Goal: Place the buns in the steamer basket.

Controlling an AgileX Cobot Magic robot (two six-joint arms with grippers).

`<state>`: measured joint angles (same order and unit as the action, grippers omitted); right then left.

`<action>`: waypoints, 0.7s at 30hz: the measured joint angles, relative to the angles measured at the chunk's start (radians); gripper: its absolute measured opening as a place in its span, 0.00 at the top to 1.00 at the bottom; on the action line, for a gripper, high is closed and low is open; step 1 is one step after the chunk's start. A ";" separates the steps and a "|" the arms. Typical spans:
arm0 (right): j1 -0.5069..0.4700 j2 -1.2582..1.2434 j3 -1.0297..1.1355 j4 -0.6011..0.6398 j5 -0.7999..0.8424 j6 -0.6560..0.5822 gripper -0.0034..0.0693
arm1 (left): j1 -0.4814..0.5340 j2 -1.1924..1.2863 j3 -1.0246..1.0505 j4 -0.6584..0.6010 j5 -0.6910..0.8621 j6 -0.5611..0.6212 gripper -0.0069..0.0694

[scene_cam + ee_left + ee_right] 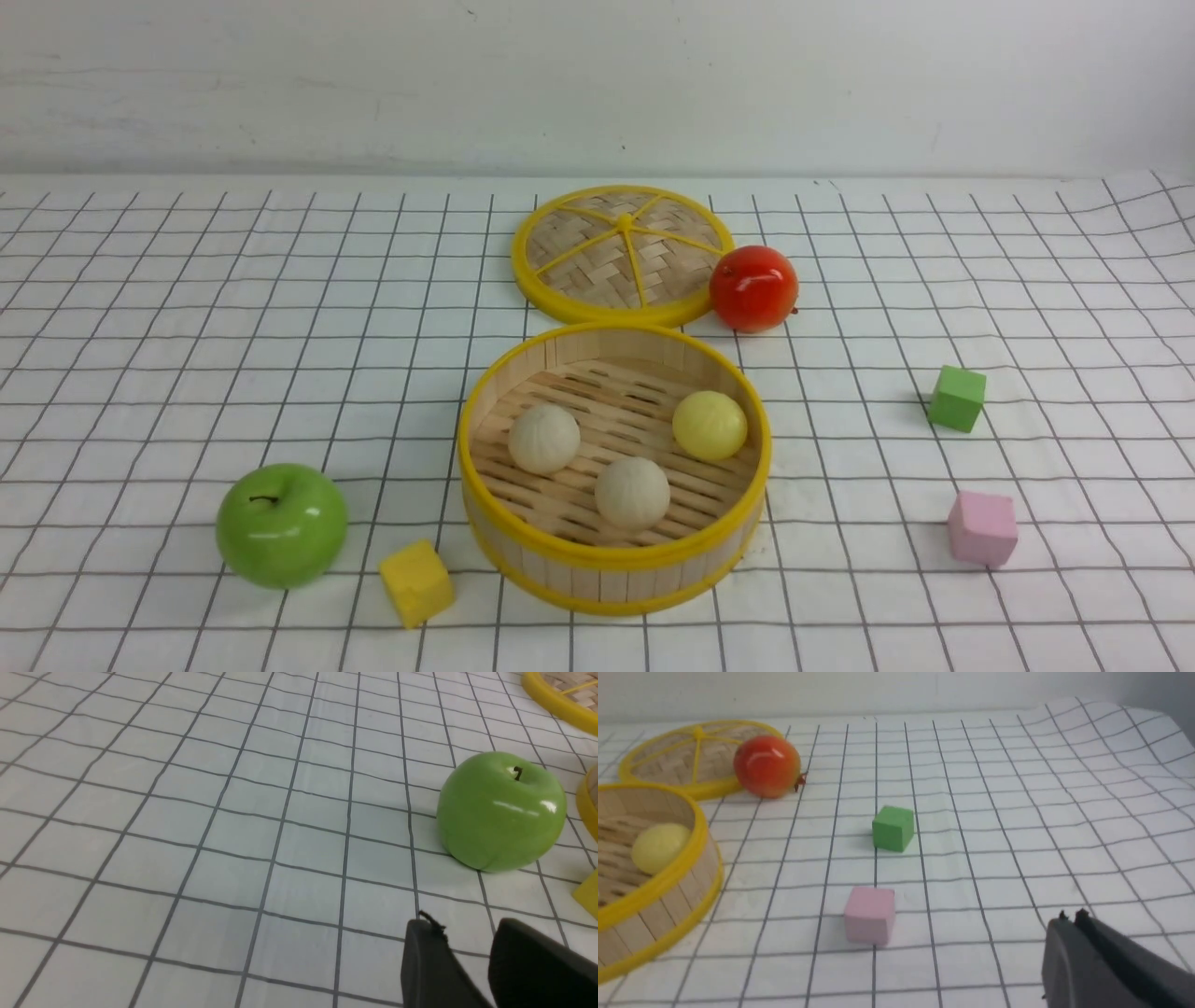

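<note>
The steamer basket (485, 392) stands at the table's middle front, wooden slats with yellow rims. Three buns lie on its slotted floor: an off-white bun (543, 438), a second off-white bun (632, 492) and a pale yellow bun (709, 425). The right wrist view shows the basket (668, 891) and the yellow bun (658, 847). Neither arm appears in the front view. My left gripper (467, 928) hangs open over bare cloth, nothing between its fingers. My right gripper (1071, 917) is shut and empty, near the pink cube.
The woven lid (624, 252) lies flat behind the basket, a red fruit (752, 287) beside it. A green apple (280, 525) and yellow cube (415, 581) sit front left. A green cube (957, 398) and pink cube (982, 528) sit right.
</note>
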<state>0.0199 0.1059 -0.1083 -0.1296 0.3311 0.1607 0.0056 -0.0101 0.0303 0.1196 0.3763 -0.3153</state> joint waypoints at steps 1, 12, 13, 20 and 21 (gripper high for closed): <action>0.000 -0.027 0.048 -0.003 -0.022 0.000 0.96 | 0.000 0.000 0.000 0.000 0.000 0.000 0.65; -0.010 -0.117 0.127 -0.009 0.063 0.000 0.95 | 0.001 0.000 0.000 0.000 0.003 0.000 0.65; -0.010 -0.117 0.127 -0.009 0.063 0.000 0.95 | 0.001 0.000 0.000 0.000 0.003 0.000 0.65; -0.010 -0.117 0.127 -0.010 0.063 0.000 0.94 | 0.001 0.000 0.000 0.000 0.003 0.000 0.64; -0.010 -0.117 0.127 -0.010 0.063 0.000 0.94 | 0.001 0.000 0.000 0.000 0.003 0.000 0.64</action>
<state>0.0098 -0.0107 0.0184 -0.1400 0.3940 0.1608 0.0065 -0.0101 0.0303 0.1196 0.3797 -0.3153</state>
